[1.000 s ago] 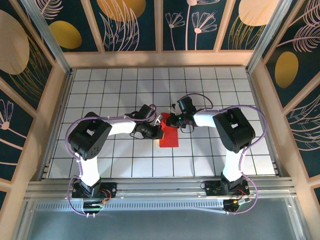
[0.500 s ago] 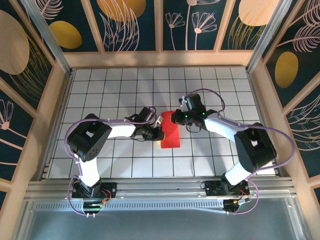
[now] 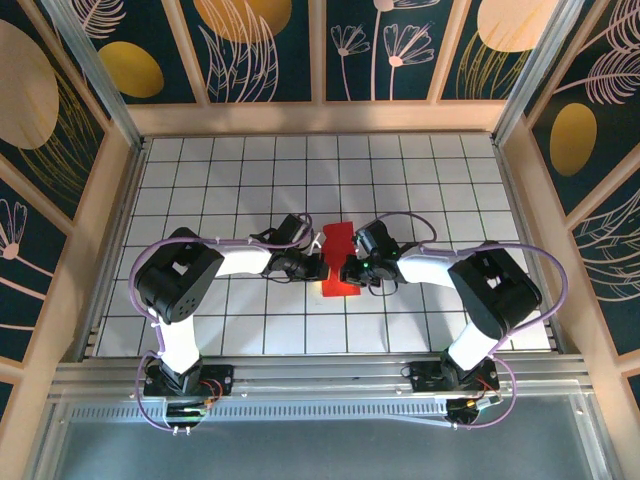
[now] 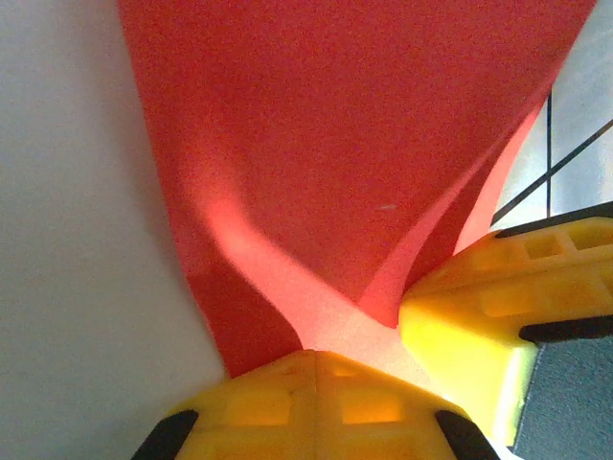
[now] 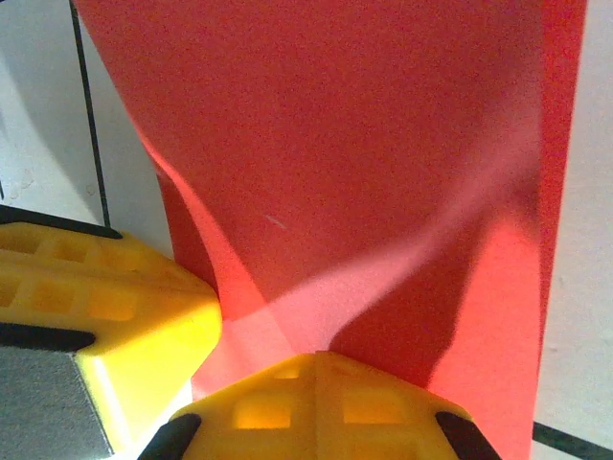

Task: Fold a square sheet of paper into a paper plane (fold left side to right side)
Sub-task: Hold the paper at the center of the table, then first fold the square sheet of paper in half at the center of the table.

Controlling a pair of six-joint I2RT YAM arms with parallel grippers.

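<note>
Two arms meet over the square sheet of paper (image 3: 336,240), which lies near the middle of the white gridded table (image 3: 230,170) as a narrow red strip. Its long axis runs from the near edge toward the far wall, tipped slightly. The left gripper (image 3: 318,267) sits at the strip's left edge and the right gripper (image 3: 347,270) at its right edge, facing each other across the nearer half. The paper thus lies to the right of one and to the left of the other, and neither is the nearer. In the left wrist view, a raised layer of paper funnels in between the yellow fingers (image 4: 316,402), which appear nipped narrow on it. In the right wrist view, the right arm's fingers (image 5: 316,402) likewise seem to pinch a lifted fold. The paper is thin, matte and unmarked, buckling into soft shallow ridges at each pinch. Carrying left over right likely falls to the left gripper, with the right anchoring.
</note>
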